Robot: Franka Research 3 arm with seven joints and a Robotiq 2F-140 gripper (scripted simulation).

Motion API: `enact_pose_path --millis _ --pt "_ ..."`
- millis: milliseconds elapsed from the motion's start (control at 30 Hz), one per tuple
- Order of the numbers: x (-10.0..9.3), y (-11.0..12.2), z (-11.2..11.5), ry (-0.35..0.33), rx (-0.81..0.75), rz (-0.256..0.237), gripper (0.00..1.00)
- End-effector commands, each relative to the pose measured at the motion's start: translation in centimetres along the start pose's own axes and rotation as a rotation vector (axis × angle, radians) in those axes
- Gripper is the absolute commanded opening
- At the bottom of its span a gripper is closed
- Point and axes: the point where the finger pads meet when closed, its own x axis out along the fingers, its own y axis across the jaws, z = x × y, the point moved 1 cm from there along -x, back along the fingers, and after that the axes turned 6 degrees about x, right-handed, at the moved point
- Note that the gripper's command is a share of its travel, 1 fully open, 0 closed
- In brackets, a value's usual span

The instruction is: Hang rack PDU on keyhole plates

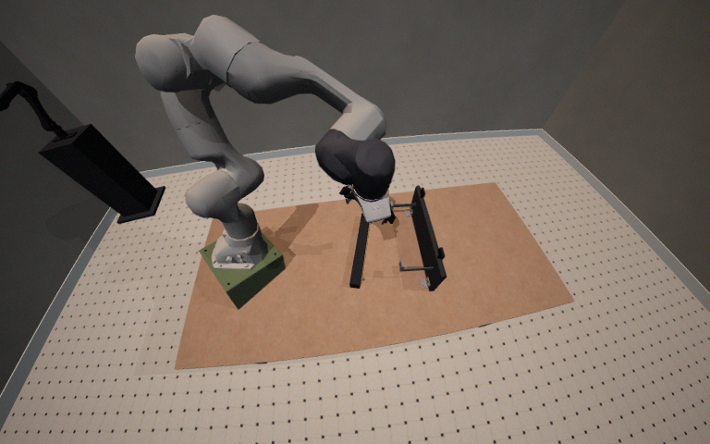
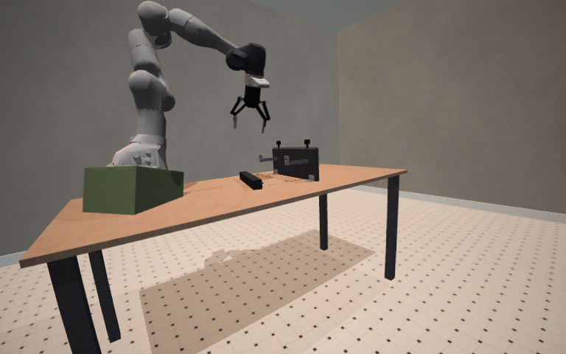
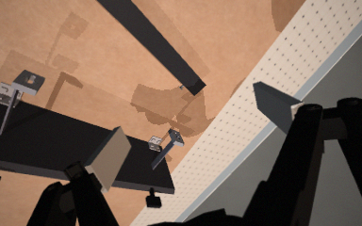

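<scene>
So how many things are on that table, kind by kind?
Robot arm: 1
Green block: 1
Black bar: 1
Black panel: 1
Grey brackets: 2
Total: 6
</scene>
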Motion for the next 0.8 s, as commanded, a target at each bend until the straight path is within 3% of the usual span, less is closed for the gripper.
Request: enact_pose_path --millis 0,100,167,200,233,533,567,767 --pt "-0.4 0.8 -1.1 0.189 -0.182 -0.095 1.0" --pt "-1.6 1.8 -1.0 0.31 -0.318 -0.155 1.0" --pt "-1.6 1.8 -1.0 0.31 -0.318 -0.155 1.0" --pt "-1.9 1.9 -0.9 0.364 -0.375 -0.185 1.0" --pt "-2.0 2.0 -0.9 0.376 -0.389 -0.192 1.0" --pt "-2.1 2.0 -0.9 0.382 -0.396 -0.195 1.0" --pt "-2.1 2.0 -0.9 0.382 -0.396 -0.195 0.55" --pt "-2.1 2.0 -0.9 0.382 -0.396 -0.195 0.55"
